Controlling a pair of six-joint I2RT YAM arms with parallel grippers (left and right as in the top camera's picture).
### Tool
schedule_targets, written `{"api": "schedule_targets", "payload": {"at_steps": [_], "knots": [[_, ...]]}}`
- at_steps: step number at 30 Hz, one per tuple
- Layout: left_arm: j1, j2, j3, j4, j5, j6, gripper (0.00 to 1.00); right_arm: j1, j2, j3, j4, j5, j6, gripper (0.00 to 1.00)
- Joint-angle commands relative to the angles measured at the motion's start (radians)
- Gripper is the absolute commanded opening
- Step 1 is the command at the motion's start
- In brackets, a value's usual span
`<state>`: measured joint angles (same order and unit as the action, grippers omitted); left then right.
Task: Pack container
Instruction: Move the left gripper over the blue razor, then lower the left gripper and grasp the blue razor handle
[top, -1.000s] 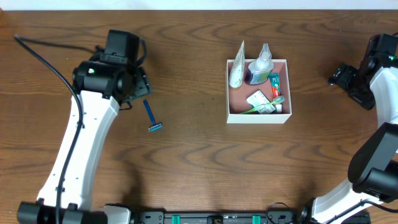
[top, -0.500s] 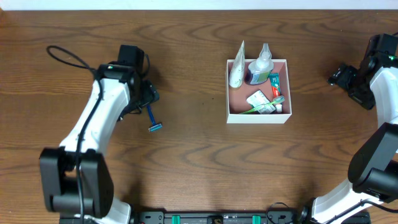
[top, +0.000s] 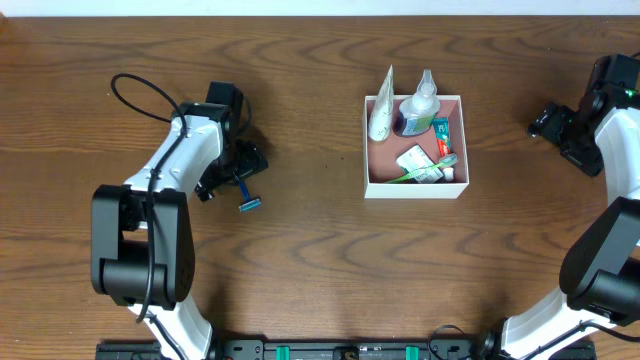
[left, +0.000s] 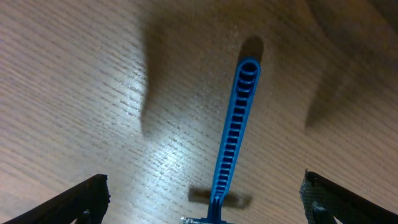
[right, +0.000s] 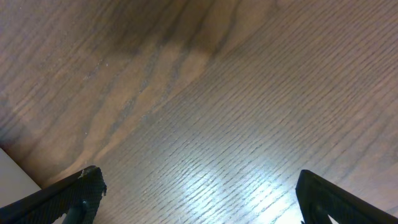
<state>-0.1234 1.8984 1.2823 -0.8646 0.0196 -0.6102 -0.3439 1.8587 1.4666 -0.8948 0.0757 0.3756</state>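
Note:
The container, white outside and pink inside, stands at the centre right of the table. It holds a white tube, a clear bottle, a green toothbrush and small packets. A blue razor lies on the wood to its left. My left gripper is open and hangs right over the razor. In the left wrist view the razor handle runs between the two spread fingers, untouched. My right gripper is open and empty over bare wood at the far right.
A black cable loops off the left arm over the table's back left. The table's far edge runs along the top of the overhead view.
My left arm has come down, bringing its gripper low over the razor. The right arm and the container have not moved.

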Motion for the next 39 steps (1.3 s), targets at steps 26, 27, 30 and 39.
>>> {"api": "schedule_targets", "payload": {"at_steps": [26, 27, 30, 39], "knots": [[0.006, 0.01, -0.085, 0.112, 0.057, 0.041, 0.98, 0.0, 0.009, -0.003, 0.001, 0.002, 0.013, 0.99], [0.006, 0.01, -0.085, 0.112, 0.051, 0.041, 0.98, 0.0, 0.009, -0.003, 0.002, 0.002, 0.013, 0.99], [0.006, 0.01, -0.085, 0.112, 0.04, 0.041, 0.99, 0.0, 0.009, -0.003, 0.002, 0.002, 0.013, 0.99], [0.005, 0.01, -0.088, 0.122, 0.04, 0.045, 0.99, 0.0, 0.009, -0.003, 0.002, 0.002, 0.013, 0.99]]}}
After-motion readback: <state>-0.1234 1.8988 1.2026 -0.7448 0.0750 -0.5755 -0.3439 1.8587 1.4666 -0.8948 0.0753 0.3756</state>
